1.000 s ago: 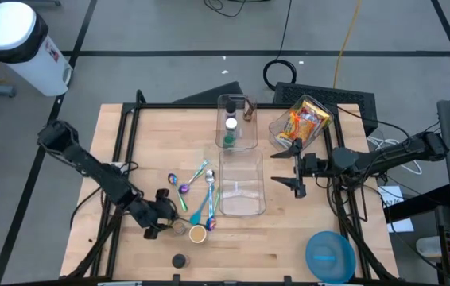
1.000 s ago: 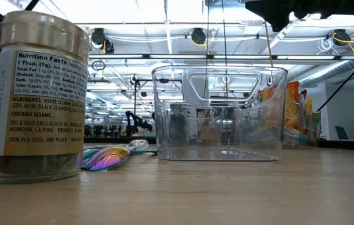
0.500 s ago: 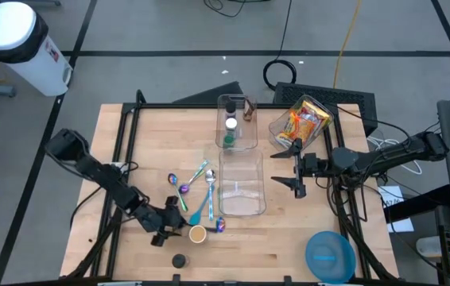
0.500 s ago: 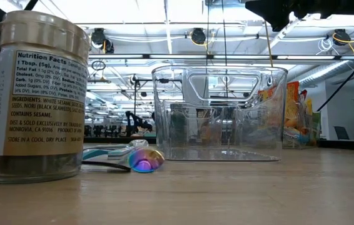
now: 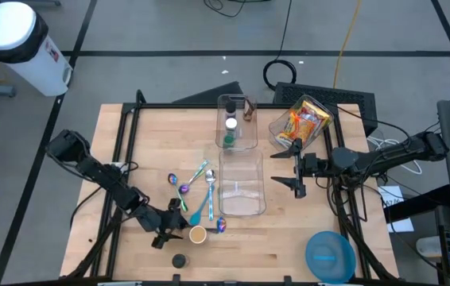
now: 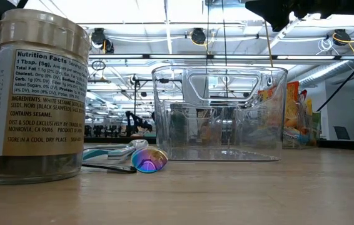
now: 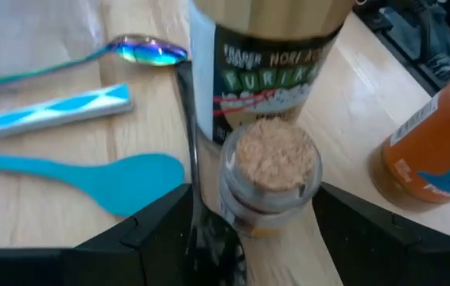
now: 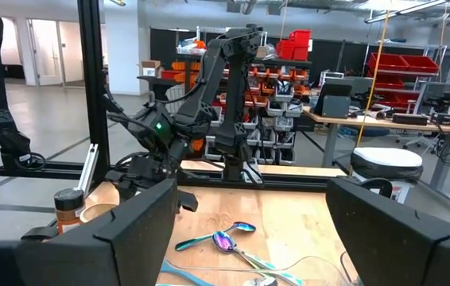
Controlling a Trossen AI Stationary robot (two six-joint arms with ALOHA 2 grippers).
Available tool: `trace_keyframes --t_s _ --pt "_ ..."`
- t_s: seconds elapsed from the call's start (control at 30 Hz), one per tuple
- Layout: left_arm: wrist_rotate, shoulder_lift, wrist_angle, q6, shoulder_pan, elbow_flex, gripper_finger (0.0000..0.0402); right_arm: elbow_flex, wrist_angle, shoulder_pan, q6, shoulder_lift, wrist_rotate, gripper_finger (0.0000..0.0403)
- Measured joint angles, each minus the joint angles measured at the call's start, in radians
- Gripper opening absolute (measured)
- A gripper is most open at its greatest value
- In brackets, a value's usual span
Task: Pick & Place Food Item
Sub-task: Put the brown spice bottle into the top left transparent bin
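A small cork-stoppered jar [image 7: 271,168] stands on the table between the fingers of my open left gripper [image 7: 253,202], close to both of them. My left gripper is low near the table's front, left of centre [image 5: 169,228]. Right behind the small jar stands a furikake jar [image 7: 265,63], which also shows in the high view [image 5: 198,233] and the low view [image 6: 39,94]. An orange-labelled jar [image 7: 436,143] stands beside them. My right gripper [image 5: 297,167] hovers open and empty right of the clear bin [image 5: 242,184]. My left gripper has the dark handle [image 7: 195,199] of an iridescent spoon [image 7: 149,52] running along the inner side of one finger [image 7: 157,230]. I cannot tell whether they touch. The spoon lies flat on the table.
Several spoons [image 5: 195,191] lie left of the clear bin. A second clear bin [image 5: 237,123] holds small jars at the back. A tipped clear container holds a snack bag [image 5: 303,121]. A blue bowl [image 5: 328,256] sits at the front right.
My left gripper has gone toward the table's near edge and a little right, up to the small jar and the furikake jar. The iridescent spoon has slid along the table toward the right. My right arm has kept still.
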Motion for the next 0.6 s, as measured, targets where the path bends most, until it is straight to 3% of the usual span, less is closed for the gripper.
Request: trace_keyframes --t_s 0.4,0.6 --pt "-0.001 0.000 -0.002 0.039 0.049 0.000 0.0264 0.000 0.000 0.000 0.000 0.000 0.000 0.0313" --pt "-0.001 0.000 -0.002 0.078 0.064 0.000 0.0204 0.000 0.000 0.000 0.000 0.000 0.000 0.0313"
